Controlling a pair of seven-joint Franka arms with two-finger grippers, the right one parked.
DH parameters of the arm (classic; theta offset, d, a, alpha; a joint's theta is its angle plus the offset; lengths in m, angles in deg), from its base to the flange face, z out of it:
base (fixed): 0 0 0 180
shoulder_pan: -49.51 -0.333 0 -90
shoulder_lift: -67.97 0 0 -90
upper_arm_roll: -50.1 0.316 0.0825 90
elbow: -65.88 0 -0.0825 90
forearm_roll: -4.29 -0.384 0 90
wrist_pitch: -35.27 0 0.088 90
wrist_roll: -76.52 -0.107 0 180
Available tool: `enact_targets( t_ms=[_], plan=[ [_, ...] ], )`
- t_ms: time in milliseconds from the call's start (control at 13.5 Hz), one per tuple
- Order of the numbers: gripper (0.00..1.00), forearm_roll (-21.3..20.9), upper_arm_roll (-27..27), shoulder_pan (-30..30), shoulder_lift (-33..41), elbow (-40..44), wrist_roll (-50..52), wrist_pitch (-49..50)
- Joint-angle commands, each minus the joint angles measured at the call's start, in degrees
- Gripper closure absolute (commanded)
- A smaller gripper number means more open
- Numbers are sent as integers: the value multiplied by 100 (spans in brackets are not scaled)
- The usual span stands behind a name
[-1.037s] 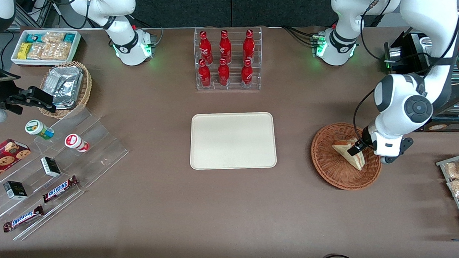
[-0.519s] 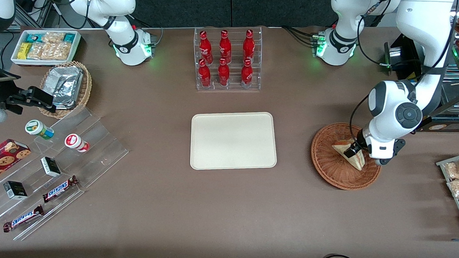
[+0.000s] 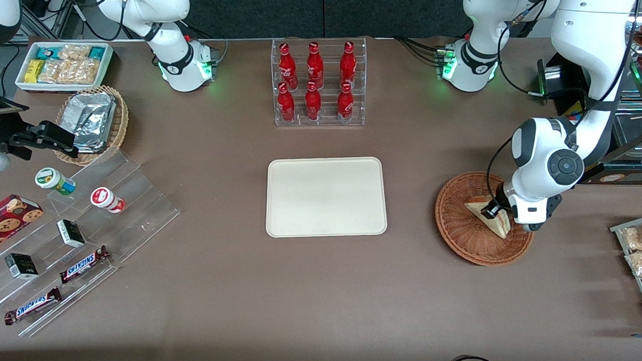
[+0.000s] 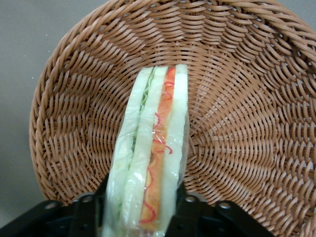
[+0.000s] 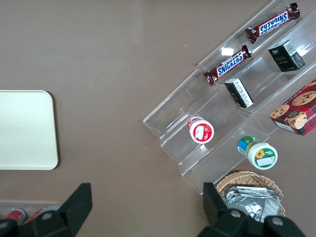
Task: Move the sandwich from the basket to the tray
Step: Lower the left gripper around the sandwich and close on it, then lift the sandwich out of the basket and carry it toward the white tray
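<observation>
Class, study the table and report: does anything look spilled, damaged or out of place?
Nothing stands out. The sandwich stands on edge in the basket, wrapped and intact, with the end effector closing on it. The tray lies flat, and the red bottles stand upright in their rack.

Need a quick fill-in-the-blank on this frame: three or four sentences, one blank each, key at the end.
1. The sandwich lies in the ____, a round reddish-brown wicker one.
2. The left arm's end effector is closing on the ____.
3. The tray has ____ on it.
4. The rack nearer the arm bases than the tray holds ____ red bottles.

Missing words: basket; sandwich; nothing; six
</observation>
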Motion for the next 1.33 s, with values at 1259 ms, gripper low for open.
enact_targets(
  t_ms=[1259],
  plan=[
    [100,21,-1699,1513,-575,2500,-802,2232]
  ],
)
